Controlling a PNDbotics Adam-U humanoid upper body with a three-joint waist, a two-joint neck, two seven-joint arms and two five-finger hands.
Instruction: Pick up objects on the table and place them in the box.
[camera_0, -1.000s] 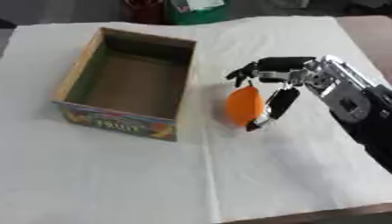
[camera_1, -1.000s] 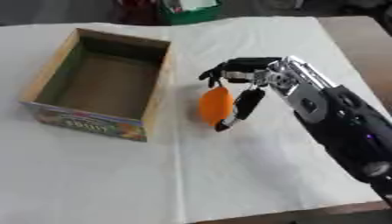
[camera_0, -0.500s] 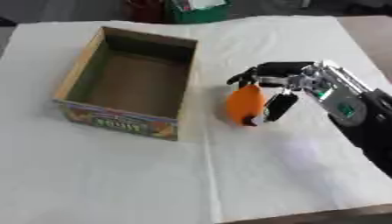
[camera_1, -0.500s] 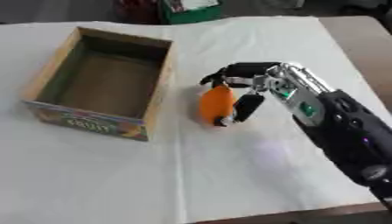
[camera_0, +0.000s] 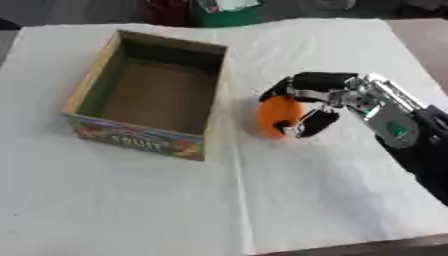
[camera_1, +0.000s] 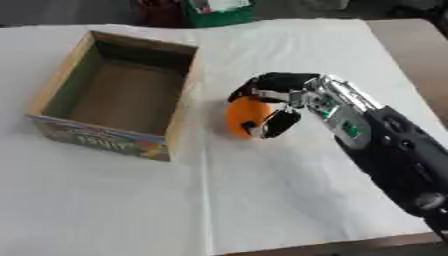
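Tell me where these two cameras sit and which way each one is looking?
Left eye view: in the robot's head, looking down at the table; the right hand enters from the right, curled round an orange ball.
Right eye view: beside it, same downward look; more of the black forearm shows.
Both share the cardboard box, open, left of the ball, on the white cloth.
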